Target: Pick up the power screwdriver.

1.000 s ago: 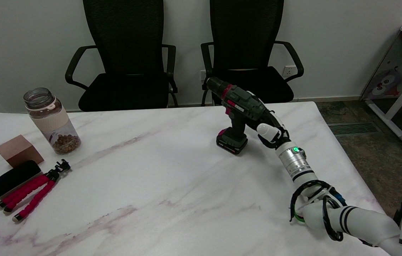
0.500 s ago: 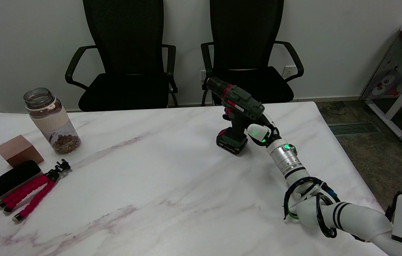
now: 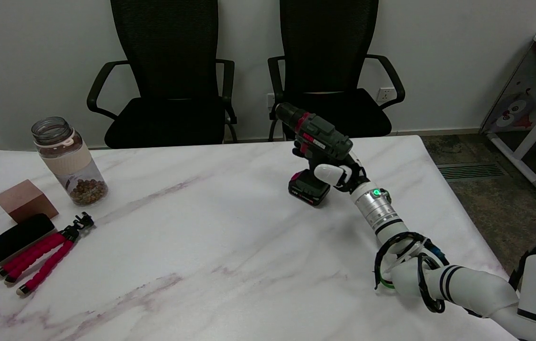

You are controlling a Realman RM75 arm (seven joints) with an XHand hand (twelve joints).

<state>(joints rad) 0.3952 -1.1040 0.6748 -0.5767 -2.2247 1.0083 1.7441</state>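
Now grasp step: right hand (image 3: 339, 174) wraps the power screwdriver (image 3: 317, 147) handle near the tabletop (image 3: 201, 237) far edge; grip unconfirmed. Next: lift.

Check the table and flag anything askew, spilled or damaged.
Nothing stands out. The power screwdriver stands upright on its battery base with the right hand at its grip; jar, block and tripod lie undisturbed.

An office: mesh office chairs (image 3: 168, 71) behind a marble table (image 3: 192, 246)
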